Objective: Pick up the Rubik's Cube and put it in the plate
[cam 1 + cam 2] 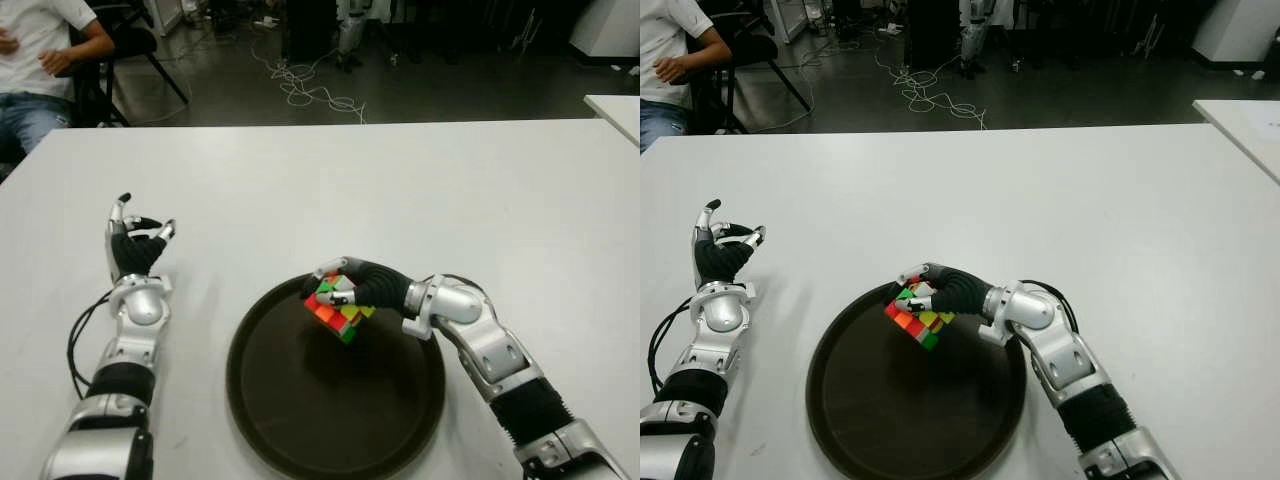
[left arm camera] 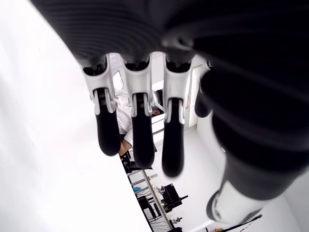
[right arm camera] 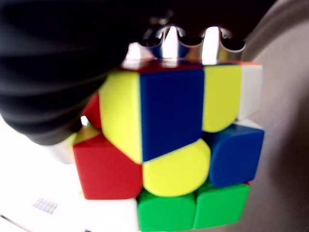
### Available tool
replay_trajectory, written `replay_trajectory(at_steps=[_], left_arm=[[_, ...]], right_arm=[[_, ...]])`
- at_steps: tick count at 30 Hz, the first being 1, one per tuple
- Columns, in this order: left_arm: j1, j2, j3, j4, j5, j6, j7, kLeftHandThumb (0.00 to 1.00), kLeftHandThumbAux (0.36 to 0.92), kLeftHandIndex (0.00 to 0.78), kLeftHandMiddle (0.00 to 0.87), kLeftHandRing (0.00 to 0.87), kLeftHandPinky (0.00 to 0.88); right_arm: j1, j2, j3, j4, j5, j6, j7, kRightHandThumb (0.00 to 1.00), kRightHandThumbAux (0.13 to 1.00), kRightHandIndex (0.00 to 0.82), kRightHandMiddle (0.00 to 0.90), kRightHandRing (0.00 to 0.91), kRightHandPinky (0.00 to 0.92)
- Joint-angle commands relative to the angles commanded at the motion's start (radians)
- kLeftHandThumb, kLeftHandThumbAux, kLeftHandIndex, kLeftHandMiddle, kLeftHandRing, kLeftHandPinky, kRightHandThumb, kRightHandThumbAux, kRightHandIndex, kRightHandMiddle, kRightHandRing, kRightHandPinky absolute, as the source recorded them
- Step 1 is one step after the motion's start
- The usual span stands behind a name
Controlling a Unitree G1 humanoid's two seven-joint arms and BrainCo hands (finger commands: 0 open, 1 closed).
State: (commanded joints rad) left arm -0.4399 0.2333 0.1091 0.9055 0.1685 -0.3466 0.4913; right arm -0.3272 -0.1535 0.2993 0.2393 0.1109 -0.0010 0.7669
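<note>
The right hand grips the Rubik's Cube, tilted, above the far part of the dark round plate. Only its wrist view shows the cube's blue, yellow, red and green tiles filling the frame under the fingers. The left hand shows well left of the plate, fingers loosely spread, empty. Beyond the white table, cables lie on the floor; a seated person is far-left.
</note>
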Motion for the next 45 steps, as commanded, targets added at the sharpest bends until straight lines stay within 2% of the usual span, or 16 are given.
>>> replay_trajectory(at_steps=[4, 9, 10, 11, 13, 14, 19, 23, 24, 25, 29, 31, 33, 37, 41, 45], left_arm=[[0.000, -0.001, -0.001, -0.001, 0.001, 0.003, 0.002, 0.358, 0.786, 0.130, 0.427, 0.540, 0.562], [0.000, 0.000, -0.001, -0.004, 0.001, 0.009, -0.001, 0.323, 0.793, 0.128, 0.487, 0.590, 0.642], [0.000, 0.000, -0.001, -0.004, 0.001, 0.009, -0.001, 0.321, 0.794, 0.127, 0.497, 0.601, 0.652], [0.000, 0.000, 0.000, -0.005, 0.000, 0.007, -0.003, 0.321, 0.795, 0.127, 0.500, 0.605, 0.655], [0.001, -0.001, 0.000, -0.005, -0.001, 0.005, -0.004, 0.322, 0.796, 0.130, 0.586, 0.679, 0.722], [0.001, -0.001, 0.000, -0.005, -0.002, 0.004, -0.004, 0.321, 0.795, 0.131, 0.564, 0.656, 0.684], [0.000, 0.001, -0.002, -0.001, 0.003, -0.001, 0.000, 0.319, 0.789, 0.130, 0.416, 0.528, 0.561], [0.000, 0.002, -0.003, 0.000, 0.005, -0.002, 0.001, 0.318, 0.780, 0.131, 0.380, 0.492, 0.533], [0.000, 0.002, -0.003, 0.000, 0.005, -0.002, 0.002, 0.312, 0.777, 0.133, 0.360, 0.460, 0.495], [0.000, 0.002, -0.004, 0.000, 0.006, -0.003, 0.002, 0.307, 0.774, 0.133, 0.347, 0.440, 0.470], [0.000, 0.003, -0.005, 0.000, 0.007, -0.002, -0.001, 0.298, 0.785, 0.127, 0.489, 0.569, 0.603], [-0.001, 0.003, -0.005, 0.001, 0.007, 0.003, -0.001, 0.283, 0.789, 0.125, 0.492, 0.568, 0.593], [-0.002, 0.003, -0.005, 0.001, 0.006, 0.008, -0.003, 0.276, 0.794, 0.126, 0.499, 0.599, 0.641], [-0.002, 0.001, -0.003, 0.002, 0.005, 0.007, 0.000, 0.303, 0.798, 0.130, 0.509, 0.632, 0.672], [-0.003, 0.000, -0.002, 0.004, 0.005, 0.004, 0.006, 0.360, 0.798, 0.140, 0.430, 0.549, 0.586], [-0.002, 0.000, 0.000, 0.002, 0.000, 0.002, 0.000, 0.400, 0.789, 0.141, 0.455, 0.569, 0.632]], right_arm=[[-0.010, 0.008, -0.011, 0.031, 0.021, -0.028, 0.030, 0.677, 0.733, 0.429, 0.685, 0.726, 0.732], [-0.023, 0.013, -0.026, 0.073, 0.037, -0.084, 0.064, 0.668, 0.736, 0.411, 0.543, 0.659, 0.711], [-0.023, 0.013, -0.027, 0.078, 0.034, -0.095, 0.064, 0.456, 0.721, 0.359, 0.472, 0.590, 0.641], [-0.022, 0.012, -0.027, 0.088, 0.026, -0.118, 0.062, 0.376, 0.717, 0.341, 0.447, 0.565, 0.617], [-0.022, 0.012, -0.025, 0.105, 0.014, -0.154, 0.062, 0.168, 0.678, 0.271, 0.333, 0.410, 0.435], [-0.023, 0.012, -0.024, 0.113, 0.010, -0.168, 0.063, 0.107, 0.653, 0.242, 0.292, 0.348, 0.353], [-0.037, 0.019, -0.016, 0.126, -0.002, -0.206, 0.067, 0.017, 0.569, 0.167, 0.198, 0.205, 0.168], [-0.037, 0.020, -0.016, 0.123, -0.003, -0.219, 0.070, 0.004, 0.555, 0.147, 0.172, 0.168, 0.123], [-0.034, 0.017, -0.017, 0.120, -0.002, -0.225, 0.074, 0.002, 0.543, 0.129, 0.150, 0.144, 0.109], [-0.037, 0.006, -0.022, 0.105, 0.034, -0.191, 0.120, 0.001, 0.536, 0.118, 0.136, 0.128, 0.100], [-0.072, -0.005, -0.039, 0.107, 0.128, -0.054, 0.231, 0.000, 0.459, 0.024, 0.028, 0.026, 0.020], [-0.099, 0.001, -0.047, 0.135, 0.153, 0.005, 0.259, 0.000, 0.444, 0.012, 0.014, 0.013, 0.010], [-0.125, 0.013, -0.055, 0.166, 0.173, 0.057, 0.277, 0.000, 0.429, 0.005, 0.005, 0.005, 0.004], [-0.144, 0.015, -0.066, 0.175, 0.205, 0.160, 0.301, 0.000, 0.413, 0.001, 0.001, 0.001, 0.000], [-0.152, 0.008, -0.075, 0.160, 0.227, 0.262, 0.310, 0.000, 0.393, 0.000, 0.000, 0.000, 0.000], [-0.174, 0.004, -0.089, 0.152, 0.251, 0.367, 0.310, 0.000, 0.365, 0.000, 0.000, 0.000, 0.000]])
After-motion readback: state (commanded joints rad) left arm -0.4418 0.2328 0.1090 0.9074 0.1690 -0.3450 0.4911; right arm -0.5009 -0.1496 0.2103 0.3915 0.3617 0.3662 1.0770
